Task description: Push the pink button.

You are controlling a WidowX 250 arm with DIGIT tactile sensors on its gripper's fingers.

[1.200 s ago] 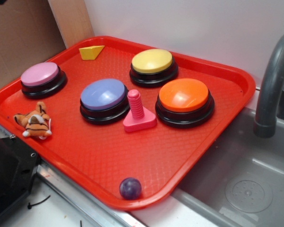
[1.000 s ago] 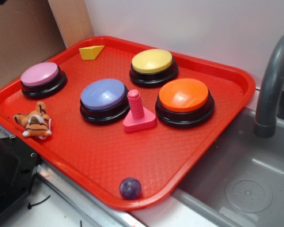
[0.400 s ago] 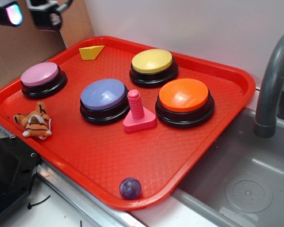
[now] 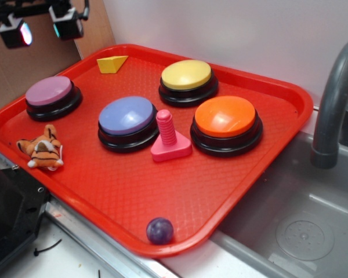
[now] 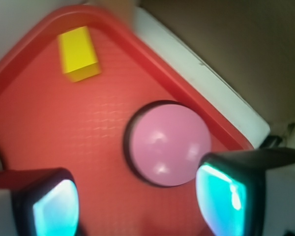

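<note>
The pink button (image 4: 49, 91), a pale mauve dome on a black base, sits at the left end of the red tray (image 4: 162, 191). In the wrist view the pink button (image 5: 168, 144) lies below, between and ahead of my fingers. My gripper (image 4: 40, 29) hangs high at the top left of the exterior view, above and behind the button, apart from it. My gripper (image 5: 137, 201) is open and empty, with its glowing cyan pads (image 5: 221, 199) wide apart.
On the tray stand a blue-lavender button (image 4: 127, 117), a yellow button (image 4: 187, 76), an orange button (image 4: 226, 118), a pink threaded peg (image 4: 169, 139), a yellow wedge (image 4: 111, 63), a toy tiger (image 4: 43, 149) and a purple ball (image 4: 160, 230). A grey sink and faucet (image 4: 336, 98) are at right.
My gripper has come into view at the top left and moved down and to the right, toward the pink button. Nothing on the tray has moved.
</note>
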